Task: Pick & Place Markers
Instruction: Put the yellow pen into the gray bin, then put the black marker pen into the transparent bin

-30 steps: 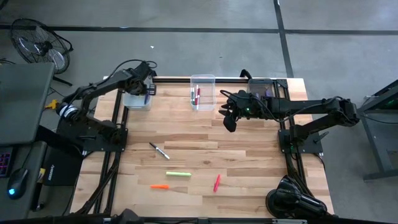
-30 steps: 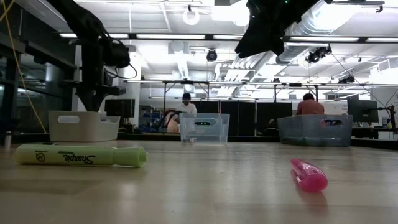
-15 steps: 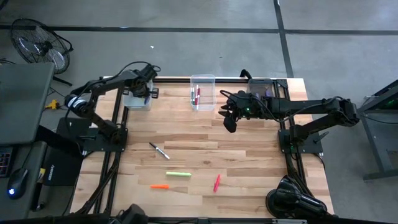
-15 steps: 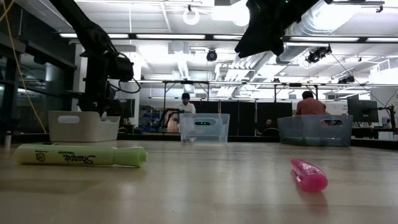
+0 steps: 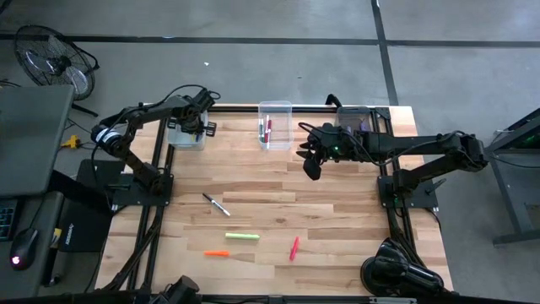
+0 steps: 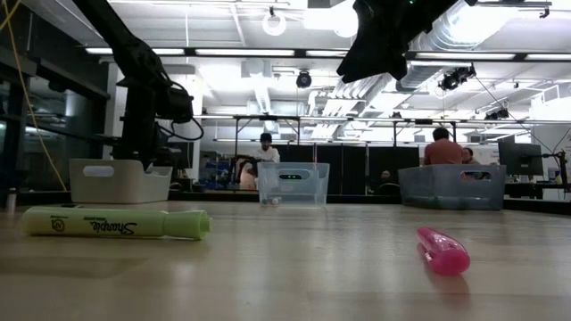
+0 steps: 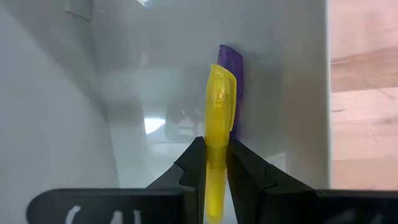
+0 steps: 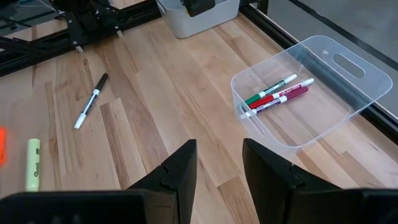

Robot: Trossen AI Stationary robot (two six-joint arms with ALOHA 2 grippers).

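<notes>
We grip a yellow marker (image 7: pixel 219 118) in our left claw (image 7: pixel 214 168) over the left bin (image 5: pixel 187 135), where a purple marker (image 7: pixel 231 81) lies. Our right claw (image 8: pixel 217 165) hangs open, empty. Four markers (image 5: pixel 228 236) remain on the desk (image 5: pixel 337 219).

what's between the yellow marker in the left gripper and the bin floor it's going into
A purple marker. The left gripper holds the yellow marker inside the left bin; the purple marker lies partly beneath it.
</notes>
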